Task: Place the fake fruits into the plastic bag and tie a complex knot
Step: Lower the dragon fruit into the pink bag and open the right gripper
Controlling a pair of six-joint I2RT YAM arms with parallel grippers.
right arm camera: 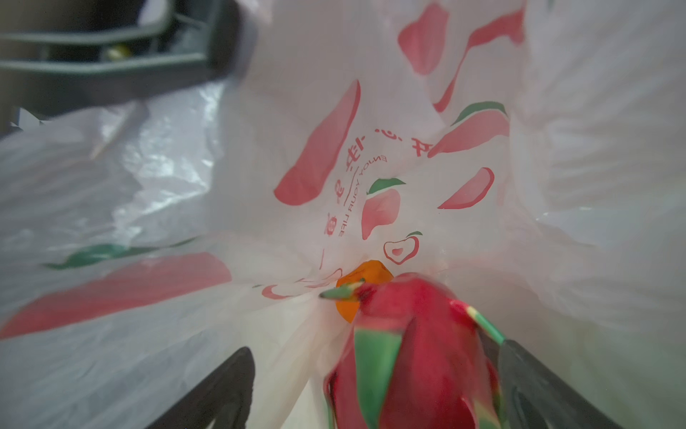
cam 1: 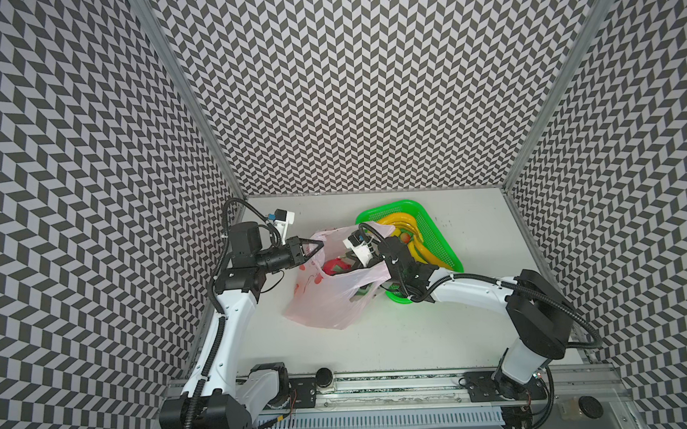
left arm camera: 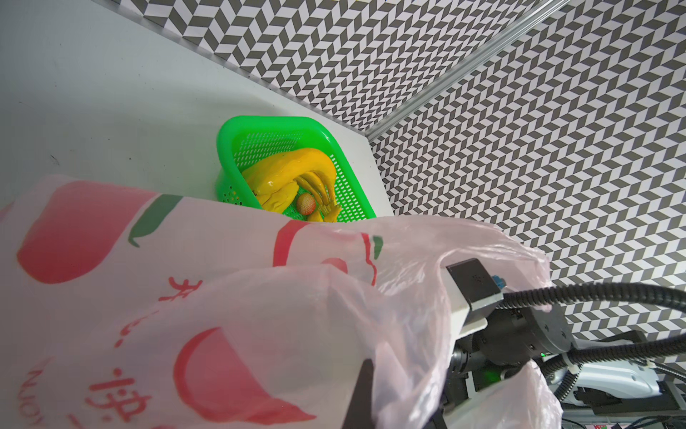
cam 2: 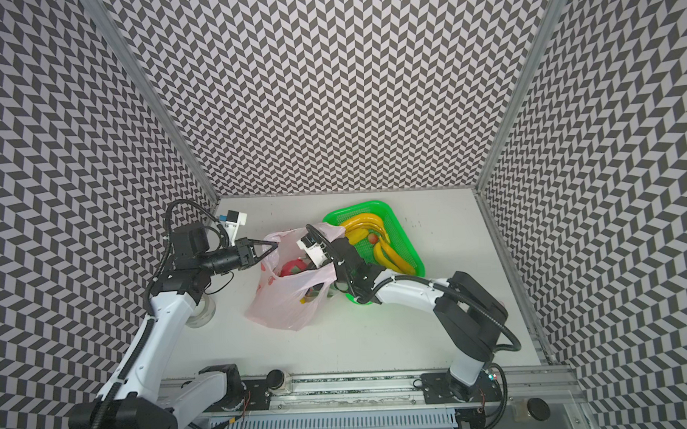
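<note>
The plastic bag [cam 1: 329, 302] [cam 2: 286, 304] lies mid-table with its mouth held open. My left gripper [cam 1: 319, 245] [cam 2: 274, 247] is shut on the bag's left rim; in the left wrist view one dark finger [left arm camera: 363, 395] shows behind the film [left arm camera: 222, 297]. My right gripper [right arm camera: 376, 349] reaches inside the bag [right arm camera: 371, 148], jaws wide open. A pink dragon fruit [right arm camera: 419, 353] [cam 1: 330, 266] [cam 2: 290, 267] sits blurred between the fingers, apart from one of them. An orange [right arm camera: 365, 276] lies deeper in. Yellow bananas [cam 1: 403, 223] [left arm camera: 293, 174] and a small reddish ball [left arm camera: 306, 203] stay in the basket.
A bright green mesh basket [cam 1: 408, 202] [cam 2: 373, 203] [left arm camera: 260, 122] stands to the right of the bag, touching it, under my right forearm. A clear tape roll [cam 2: 203, 310] sits beneath my left arm. Patterned walls close in three sides; a rail with a black knob [cam 1: 324, 377] runs along the front.
</note>
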